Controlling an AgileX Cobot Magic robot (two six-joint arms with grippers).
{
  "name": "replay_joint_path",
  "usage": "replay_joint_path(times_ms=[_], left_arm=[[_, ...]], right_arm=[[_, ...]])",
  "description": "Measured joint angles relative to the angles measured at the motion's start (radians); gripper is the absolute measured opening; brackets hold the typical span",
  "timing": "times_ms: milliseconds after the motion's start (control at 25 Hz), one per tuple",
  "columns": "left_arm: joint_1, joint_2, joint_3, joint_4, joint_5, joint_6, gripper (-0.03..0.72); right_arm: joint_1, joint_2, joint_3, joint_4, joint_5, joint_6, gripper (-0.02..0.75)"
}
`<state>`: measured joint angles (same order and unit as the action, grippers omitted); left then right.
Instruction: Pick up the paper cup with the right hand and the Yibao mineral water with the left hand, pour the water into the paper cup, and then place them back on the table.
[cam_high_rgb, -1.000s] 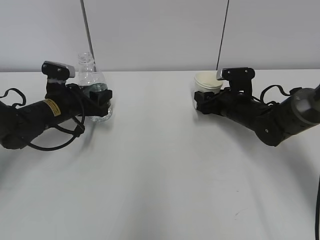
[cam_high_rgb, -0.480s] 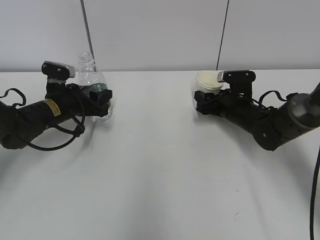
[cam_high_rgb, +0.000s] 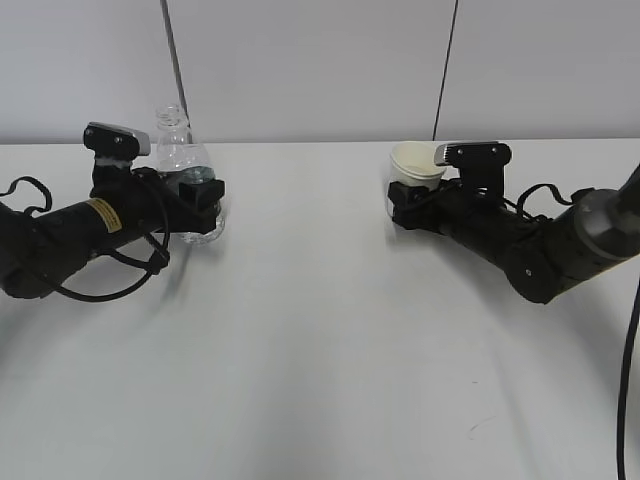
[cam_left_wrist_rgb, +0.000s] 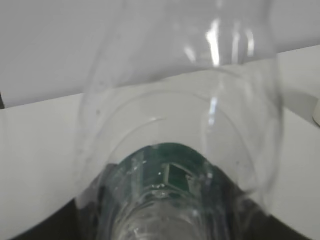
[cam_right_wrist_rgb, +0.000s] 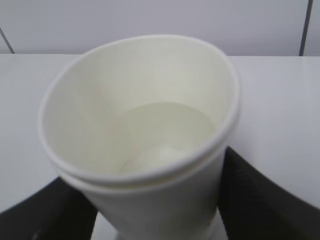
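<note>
The Yibao mineral water (cam_high_rgb: 181, 152) stands upright at the back left of the table (cam_high_rgb: 320, 340), uncapped, with its green label low down. My left gripper (cam_high_rgb: 203, 197) is shut on it at the label. In the left wrist view the clear bottle (cam_left_wrist_rgb: 180, 115) fills the frame, with dark fingers (cam_left_wrist_rgb: 90, 222) on both sides. The paper cup (cam_high_rgb: 413, 163) is at the back right, and my right gripper (cam_high_rgb: 404, 205) is shut on its lower half. In the right wrist view the cup (cam_right_wrist_rgb: 140, 120) stands upright between black fingers (cam_right_wrist_rgb: 252, 197). I cannot tell if it holds water.
A white wall rises just behind the table, with two thin dark cables (cam_high_rgb: 172, 50) hanging down it. Black cables loop from the left arm (cam_high_rgb: 110, 265). The right arm's elbow (cam_high_rgb: 545, 265) hangs low over the table at the right.
The right arm has shifted slightly, its wrist block a little to the right and lower. The cup, the bottle and the left arm have stayed in place.
</note>
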<state>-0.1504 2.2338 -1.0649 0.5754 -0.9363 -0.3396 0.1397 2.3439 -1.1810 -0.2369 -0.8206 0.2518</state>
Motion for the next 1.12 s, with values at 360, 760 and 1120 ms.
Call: replay_joint_path(times_ms=[360,760,1120], left_arm=[[0.0,0.0,0.0,0.0,0.0,0.0,0.409],[0.0,0.007,0.0,0.006,0.015,0.0,0.5],[0.0,0.007,0.0,0.006,0.005,0.0,0.501]], right_arm=[[0.0,0.005,0.0,0.001,-0.015,-0.002,0.561],[0.0,0.005,0.0,0.001,-0.015,-0.002,0.598],[0.0,0.005,0.0,0.001,-0.035,-0.002,0.552]])
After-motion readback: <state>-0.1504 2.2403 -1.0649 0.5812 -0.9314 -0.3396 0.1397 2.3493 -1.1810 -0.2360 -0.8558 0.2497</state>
